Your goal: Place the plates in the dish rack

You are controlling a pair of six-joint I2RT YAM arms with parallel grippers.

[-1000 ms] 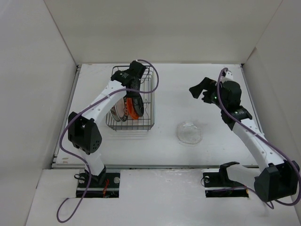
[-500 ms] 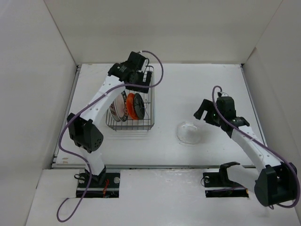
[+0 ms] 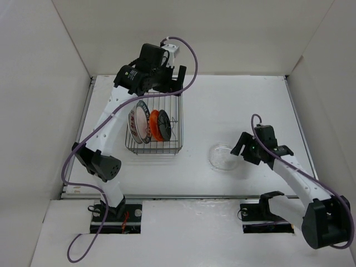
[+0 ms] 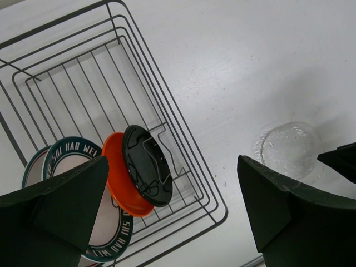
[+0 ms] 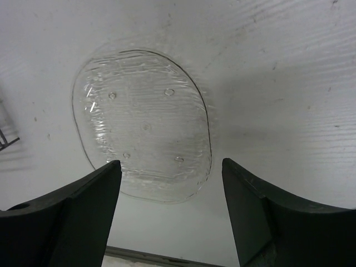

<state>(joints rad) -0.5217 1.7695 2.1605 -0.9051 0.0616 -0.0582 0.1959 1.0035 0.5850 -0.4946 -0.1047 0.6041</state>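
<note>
1. Right fingers (image 5: 67, 217): spread apart and empty. They are set low over the glass plate (image 5: 144, 125), one finger on each side of its near edge. They touch neither it nor the worktop (image 3: 239, 105).
2. Glass plate: lies flat on the worktop, well apart from the rack (image 4: 181, 139) and to its right. It is the one plate not loaded.
3. Rack, near half: four plates stand on edge between the dividers, packed closely.
   - The black plate (image 4: 147, 166) is outermost.
   - The orange plate (image 4: 119, 183) leans just behind it.
   - Next comes the green-rimmed plate (image 4: 67, 153).
   - The red-patterned plate (image 3: 133, 122) is last. It shows only as a sliver in the left wrist view.
4. Rack, far half: the wire dividers there hold nothing, so slots appear free for the fifth plate.
5. Left fingers (image 4: 55, 200): wide apart and empty, raised over the far end of the rack and looking down on it. They are not engaged with any plate.
6. Assessment: four of five plates are loaded, so the task is judged largely complete.
   - Outstanding: lift the glass plate, carry it across and stand it in a free slot.
   - The plate is thin, flat and clear and offers little rim to grip, so the pick-up is likely the hardest step left.
   - The loaded plates lean on one another and could shift if knocked during insertion.
</note>
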